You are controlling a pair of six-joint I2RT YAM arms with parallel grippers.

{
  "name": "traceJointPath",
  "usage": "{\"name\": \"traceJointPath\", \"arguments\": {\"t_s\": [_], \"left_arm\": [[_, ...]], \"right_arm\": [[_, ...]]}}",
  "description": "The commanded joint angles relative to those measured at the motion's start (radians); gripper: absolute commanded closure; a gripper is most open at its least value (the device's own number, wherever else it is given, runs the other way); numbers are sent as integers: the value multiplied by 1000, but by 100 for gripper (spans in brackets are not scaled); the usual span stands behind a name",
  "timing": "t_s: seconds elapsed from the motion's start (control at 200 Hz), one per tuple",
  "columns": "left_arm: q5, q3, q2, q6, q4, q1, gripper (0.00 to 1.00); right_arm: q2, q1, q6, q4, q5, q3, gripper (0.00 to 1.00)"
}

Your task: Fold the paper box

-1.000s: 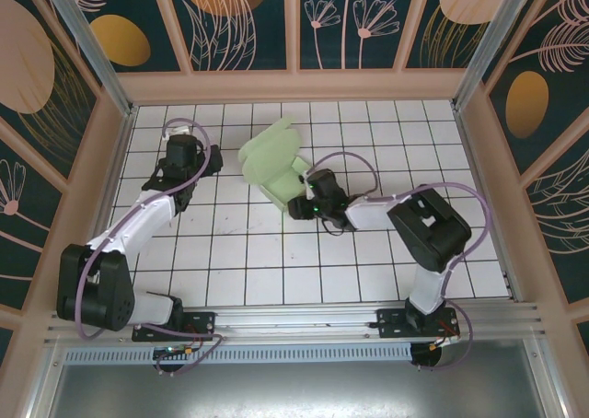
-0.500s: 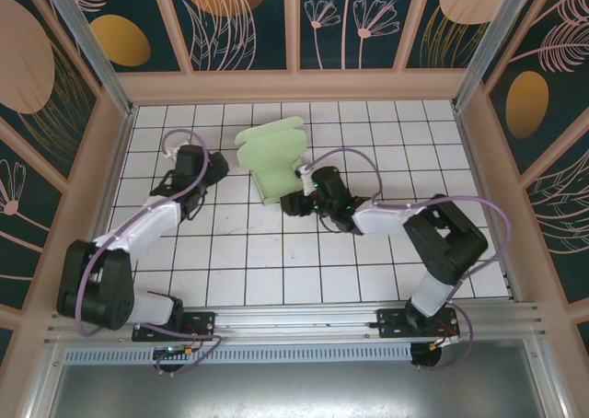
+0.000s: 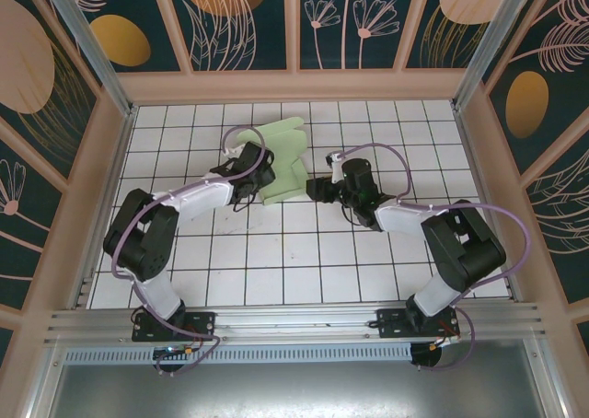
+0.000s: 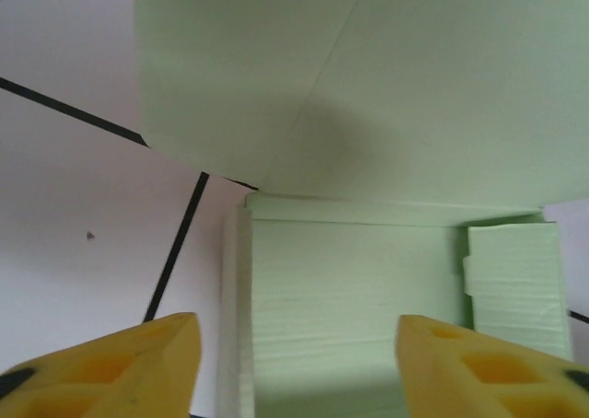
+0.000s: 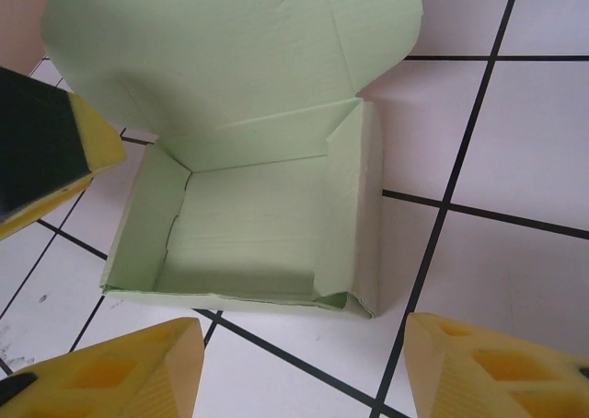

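The paper box [image 5: 248, 225] sits on the bench [image 3: 276, 252], walls up, lid [image 5: 230, 59] standing open. Your left jaws and right jaws flank it, parted, grasping nothing. Brace the right wall [image 5: 350, 215], then fold the lid over evenly.

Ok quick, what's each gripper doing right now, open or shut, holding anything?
Left gripper: open, paper box edge between its fingertips, not gripped.
Right gripper: open, holding nothing.
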Motion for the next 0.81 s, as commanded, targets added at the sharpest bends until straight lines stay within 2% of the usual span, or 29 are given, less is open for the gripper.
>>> {"name": "traceJointPath", "arguments": {"t_s": [0.0, 0.285, 0.801], "left_arm": [[-43, 14, 24, 0, -73, 5, 51], [-13, 34, 79, 9, -44, 5, 66], [-11, -10, 70, 53, -14, 4, 92]], "right_arm": [[19, 3, 20, 53, -12, -13, 40], [37, 3, 33, 71, -11, -7, 40], [118, 4, 73, -135, 138, 160, 41]]}}
